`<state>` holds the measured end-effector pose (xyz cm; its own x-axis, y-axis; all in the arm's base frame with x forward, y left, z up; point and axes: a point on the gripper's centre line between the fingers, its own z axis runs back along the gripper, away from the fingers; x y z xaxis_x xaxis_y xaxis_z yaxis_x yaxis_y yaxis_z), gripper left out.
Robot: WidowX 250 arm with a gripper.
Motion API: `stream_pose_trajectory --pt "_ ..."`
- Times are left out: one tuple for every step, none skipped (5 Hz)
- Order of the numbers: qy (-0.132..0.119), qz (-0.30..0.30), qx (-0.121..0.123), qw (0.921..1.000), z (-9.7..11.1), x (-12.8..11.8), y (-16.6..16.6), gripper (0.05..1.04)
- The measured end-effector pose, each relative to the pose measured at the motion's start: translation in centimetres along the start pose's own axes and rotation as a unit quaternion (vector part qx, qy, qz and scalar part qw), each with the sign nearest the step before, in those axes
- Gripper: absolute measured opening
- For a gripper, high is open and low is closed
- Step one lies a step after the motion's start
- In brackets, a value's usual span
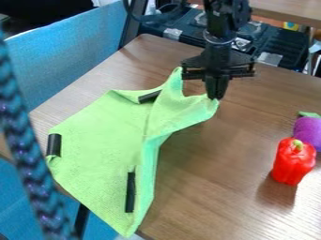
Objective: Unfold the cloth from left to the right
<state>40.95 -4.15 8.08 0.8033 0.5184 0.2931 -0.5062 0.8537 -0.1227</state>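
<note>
Because the green cloth [103,126] looked thin, light and limp, it likely called for a pinch at a corner and a low, slow pull to the right. The gripper [217,95] had its fingers closed together on the raised far-right corner. The cloth lay on the left part of the table [213,187], its near corner past the edge. Black strips [130,192] on it probably added slight stiffness. The red pepper [291,163] stood to the right, near a purple vegetable [308,130].

No legible text, labels, brands, numbers or signs on anything in view.
</note>
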Motion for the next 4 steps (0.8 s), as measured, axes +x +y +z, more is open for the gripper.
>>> stream_pose_trajectory --pt "0.003 0.047 0.002 0.9989 -0.6 -0.3 0.0 0.049" --pt "0.01 0.09 0.006 0.9958 -1.2 -0.8 -0.3 0.049" --pt "0.006 0.12 0.001 0.9928 -1.2 -0.3 -0.8 0.049" --pt "0.008 0.134 -0.001 0.991 -1.7 0.1 -1.2 0.049"
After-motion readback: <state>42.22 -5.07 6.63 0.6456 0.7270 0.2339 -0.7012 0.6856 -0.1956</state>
